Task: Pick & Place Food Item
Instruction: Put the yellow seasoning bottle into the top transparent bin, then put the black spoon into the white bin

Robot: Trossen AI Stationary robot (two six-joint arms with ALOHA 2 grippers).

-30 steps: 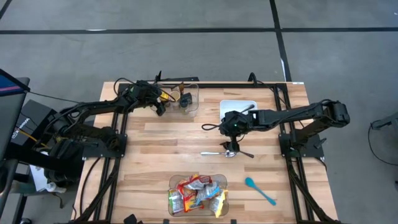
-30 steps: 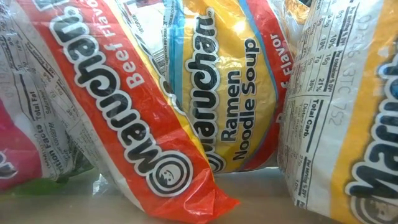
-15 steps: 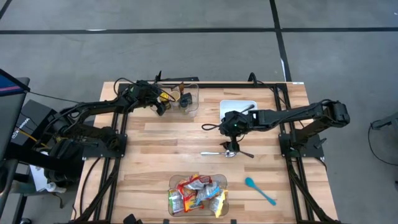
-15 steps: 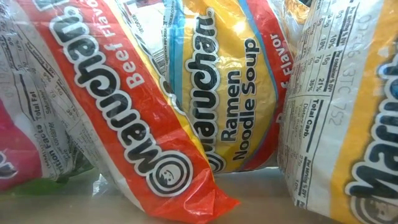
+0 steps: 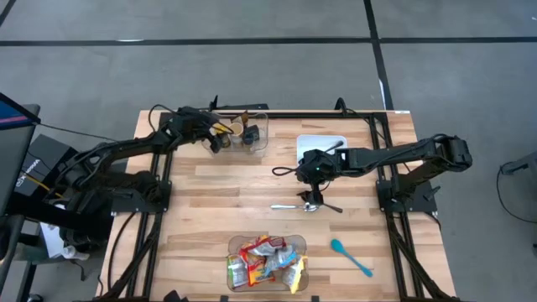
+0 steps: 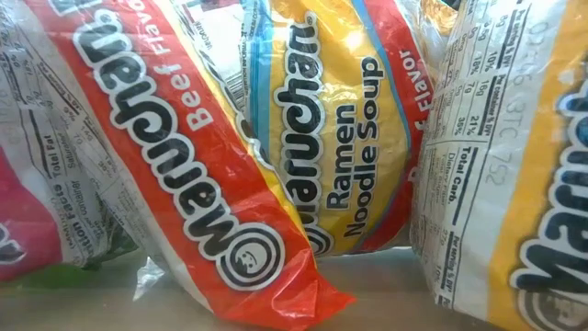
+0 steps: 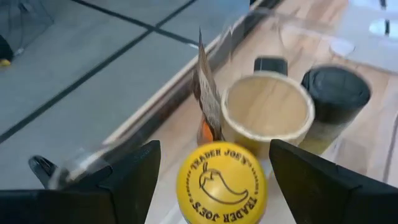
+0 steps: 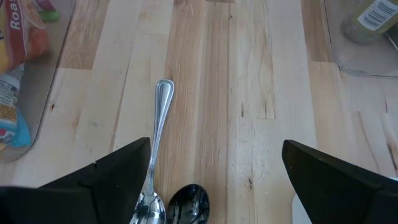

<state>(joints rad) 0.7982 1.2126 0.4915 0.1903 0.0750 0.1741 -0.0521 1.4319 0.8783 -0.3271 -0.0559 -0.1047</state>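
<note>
A jar with a yellow Trader Joe's lid (image 7: 221,183) stands upright in the clear container (image 5: 249,132) at the table's far side. Beside it stand a tan-lidded jar (image 7: 267,107), a black-lidded jar (image 7: 336,93) and a brown packet (image 7: 208,99). My left gripper (image 7: 214,155) is open, with one finger on either side of the yellow lid and a gap at each side. It hangs at the container's left end (image 5: 216,140). My right gripper (image 5: 312,174) hangs open over the table's middle, above two spoons (image 8: 155,130). Ramen packets (image 6: 322,138) fill a clear bin (image 5: 267,264) at the near edge.
A white tray (image 5: 321,144) lies at the far right, behind my right gripper. A silver spoon and a black spoon (image 5: 307,205) lie on the wood below that gripper. A blue spoon (image 5: 351,257) lies near the front right. Bare wood stretches between the container and the bin.
My left arm has shifted slightly at the container, its gripper tipping up a little. The jars stand as before, and my right arm has kept still.
</note>
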